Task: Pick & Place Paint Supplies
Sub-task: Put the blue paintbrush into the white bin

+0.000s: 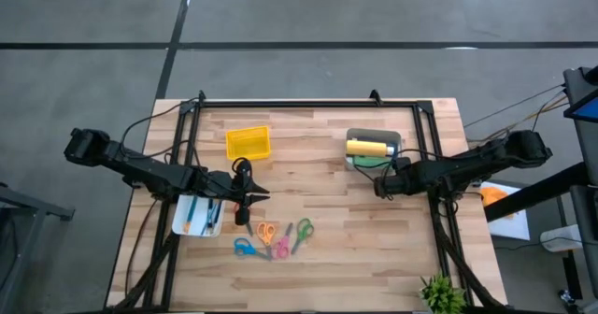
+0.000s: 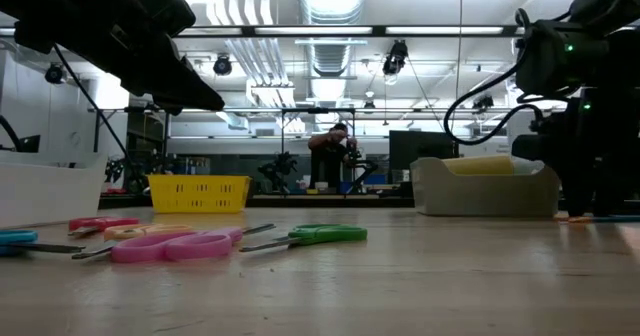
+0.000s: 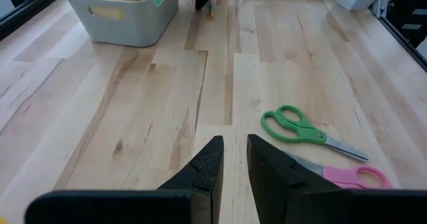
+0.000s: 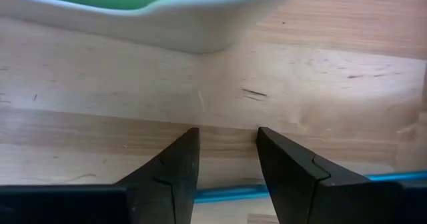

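Yellow basket, scissors on table; plant at corner.

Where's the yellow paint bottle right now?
The yellow bottle lies in the grey bin on the table's right side in the high view, beside a green bottle, close to the right gripper.

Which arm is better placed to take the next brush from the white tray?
The left. Its gripper hangs just beside the white tray holding the brushes, fingers narrowly open and empty. The right gripper is far off by the grey bin.
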You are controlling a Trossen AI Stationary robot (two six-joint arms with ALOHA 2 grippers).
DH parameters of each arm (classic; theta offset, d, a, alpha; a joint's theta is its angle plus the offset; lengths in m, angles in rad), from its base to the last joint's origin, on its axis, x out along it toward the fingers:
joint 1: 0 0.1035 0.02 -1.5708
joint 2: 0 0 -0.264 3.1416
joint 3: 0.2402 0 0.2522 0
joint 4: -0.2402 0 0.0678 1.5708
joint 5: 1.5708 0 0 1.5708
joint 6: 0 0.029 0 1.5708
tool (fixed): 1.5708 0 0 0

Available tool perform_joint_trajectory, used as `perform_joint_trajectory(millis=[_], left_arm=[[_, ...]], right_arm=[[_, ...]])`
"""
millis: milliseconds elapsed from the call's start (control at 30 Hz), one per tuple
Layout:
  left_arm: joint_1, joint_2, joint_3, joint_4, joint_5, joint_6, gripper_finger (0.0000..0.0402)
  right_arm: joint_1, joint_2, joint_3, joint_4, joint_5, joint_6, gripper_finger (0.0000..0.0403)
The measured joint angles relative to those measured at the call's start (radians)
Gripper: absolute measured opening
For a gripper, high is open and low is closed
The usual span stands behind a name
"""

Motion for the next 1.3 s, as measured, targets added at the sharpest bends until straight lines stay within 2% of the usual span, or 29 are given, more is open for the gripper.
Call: perform_joint_trajectory(millis=[200,300,433,700,1033,1300], left_arm=[[0.000,0.000,0.000,0.000,0.000,0.000,0.0071],[0.000,0.000,0.000,0.000,0.000,0.000,0.0071],[0.000,0.000,0.000,0.000,0.000,0.000,0.0071],[0.000,0.000,0.000,0.000,0.000,-0.001,0.0071],[0.000,0.000,0.000,0.000,0.000,-0.001,0.0071],[0.000,0.000,0.000,0.000,0.000,-0.003,0.0071]], right_arm=[[-0.001,0.003,0.016,0.004,-0.006,-0.012,0.0148],[-0.001,0.003,0.035,0.070,-0.009,-0.035,0.0148],[-0.002,0.004,0.072,0.088,-0.007,-0.156,0.0148],[-0.001,0.003,0.198,0.011,-0.012,-0.537,0.0148],[0.000,0.003,0.251,-0.096,-0.212,-0.948,0.0148],[0.000,0.003,0.221,-0.141,-0.218,-0.979,0.0148]])
